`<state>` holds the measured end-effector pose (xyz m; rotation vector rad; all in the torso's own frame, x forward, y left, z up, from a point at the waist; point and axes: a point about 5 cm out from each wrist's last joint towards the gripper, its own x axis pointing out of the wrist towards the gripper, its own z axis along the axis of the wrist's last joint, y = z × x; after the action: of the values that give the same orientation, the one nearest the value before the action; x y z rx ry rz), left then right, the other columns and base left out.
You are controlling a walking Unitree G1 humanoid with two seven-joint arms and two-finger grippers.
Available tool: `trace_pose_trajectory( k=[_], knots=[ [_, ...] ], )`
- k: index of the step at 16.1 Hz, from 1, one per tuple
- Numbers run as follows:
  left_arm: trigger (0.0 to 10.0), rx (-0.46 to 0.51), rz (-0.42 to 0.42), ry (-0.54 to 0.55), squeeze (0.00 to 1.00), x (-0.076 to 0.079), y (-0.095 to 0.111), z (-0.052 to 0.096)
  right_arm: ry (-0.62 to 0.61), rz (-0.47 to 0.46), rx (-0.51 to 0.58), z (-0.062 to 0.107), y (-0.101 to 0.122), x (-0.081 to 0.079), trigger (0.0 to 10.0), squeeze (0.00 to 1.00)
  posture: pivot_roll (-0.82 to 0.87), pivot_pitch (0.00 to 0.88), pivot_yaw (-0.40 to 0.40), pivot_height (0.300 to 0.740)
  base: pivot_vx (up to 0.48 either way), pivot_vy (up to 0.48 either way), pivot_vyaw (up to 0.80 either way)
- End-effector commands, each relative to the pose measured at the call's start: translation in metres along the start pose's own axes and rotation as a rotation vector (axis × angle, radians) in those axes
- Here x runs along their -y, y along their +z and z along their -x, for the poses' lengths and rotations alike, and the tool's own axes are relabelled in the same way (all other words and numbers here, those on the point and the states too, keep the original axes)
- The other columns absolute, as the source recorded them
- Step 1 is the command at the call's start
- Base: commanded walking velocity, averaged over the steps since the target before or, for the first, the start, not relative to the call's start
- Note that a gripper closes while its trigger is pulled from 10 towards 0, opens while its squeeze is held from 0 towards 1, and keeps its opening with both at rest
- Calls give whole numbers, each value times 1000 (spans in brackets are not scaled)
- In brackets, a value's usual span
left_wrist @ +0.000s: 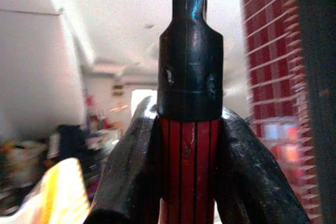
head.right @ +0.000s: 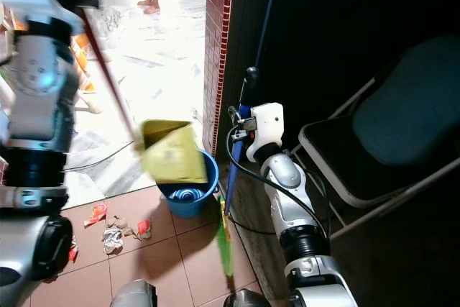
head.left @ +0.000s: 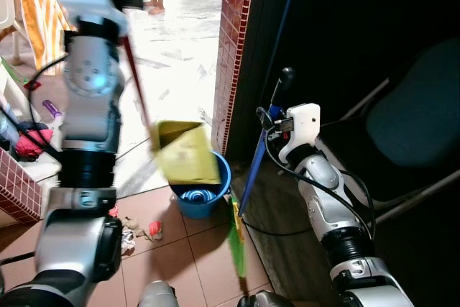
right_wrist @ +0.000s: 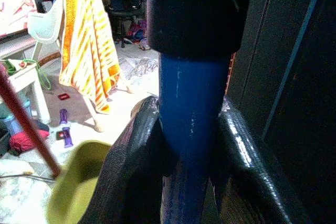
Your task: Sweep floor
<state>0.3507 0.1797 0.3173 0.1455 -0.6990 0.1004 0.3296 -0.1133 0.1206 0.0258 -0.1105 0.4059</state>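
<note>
Terracotta floor tiles (head.left: 201, 249) meet a red brick pillar (head.left: 231, 41) at a doorway, with bright marble floor beyond and a dark room with a folding chair (head.right: 388, 127) on the robot's right.

The left gripper (left_wrist: 189, 145) is clamped on the red handle (head.left: 136, 84) of a yellow dustpan (head.left: 185, 152), both black fingers pressed against the ribbed shaft just below its black cap. The pan hangs tilted over a blue bucket (head.left: 215, 195) at the foot of the pillar. The right gripper (right_wrist: 191, 145) is clamped on the blue broom handle (head.left: 255, 159), whose green bristles (head.left: 236, 242) rest on the tiles just beside the bucket. A small pile of litter (head.left: 140, 231), crumpled paper and red scraps, lies on the tiles near the bucket, apart from both pan and bristles.

Risks, as I judge them: the pan looks blurred, so it may be swinging and could knock the bucket or spill outside it; the long red handle could slip or twist in so narrow a grip. The broom leans close to the pillar and could catch on it.

The left arm is raised high, forearm upright, wrist near the top of the head views. The right arm is bent, reaching forward and up with the wrist level with the broom's upper shaft.
</note>
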Motion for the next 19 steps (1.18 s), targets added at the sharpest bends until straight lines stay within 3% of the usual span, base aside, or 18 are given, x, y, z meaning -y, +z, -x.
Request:
trace_pose_trajectory(
  k=[1, 5, 7, 11, 13, 16, 19],
  knots=[
    [10000, 33, -19, 90, 0, -23, 12, 1, -1, 18, 27, -4, 6, 2, 10000, 0, 15, 0, -89, 740, 0, 0, 0],
    [10000, -40, -135, 228, 0, -47, 7, 13, 8, 13, 23, -3, 3, -1, 10000, 0, 29, 0, -97, 740, 0, 0, 0],
    [10000, -135, -139, 298, 0, -53, 1, 26, 19, 3, 15, -1, 1, -1, 10000, 0, 35, 0, -100, 740, 0, 0, 0],
    [10000, -97, -175, 375, 0, -65, 16, 26, 21, -2, 8, -2, -2, -3, 10000, 0, 48, 0, -102, 740, 0, 0, 0],
    [10000, -114, -185, 320, 0, -64, 20, 27, 23, -6, 6, -3, -2, -4, 10000, 0, 49, 0, -101, 740, 0, 0, 0],
    [10000, -238, -152, 265, 0, -63, -2, 55, 6, -20, -11, -2, -6, -2, 10000, 0, 54, 0, -89, 740, 0, 0, 0],
    [10000, -268, -177, 195, 0, -51, -7, 75, -33, -22, -21, 0, -10, 1, 10000, 0, 67, 0, -76, 740, 0, 0, 0]
  ],
)
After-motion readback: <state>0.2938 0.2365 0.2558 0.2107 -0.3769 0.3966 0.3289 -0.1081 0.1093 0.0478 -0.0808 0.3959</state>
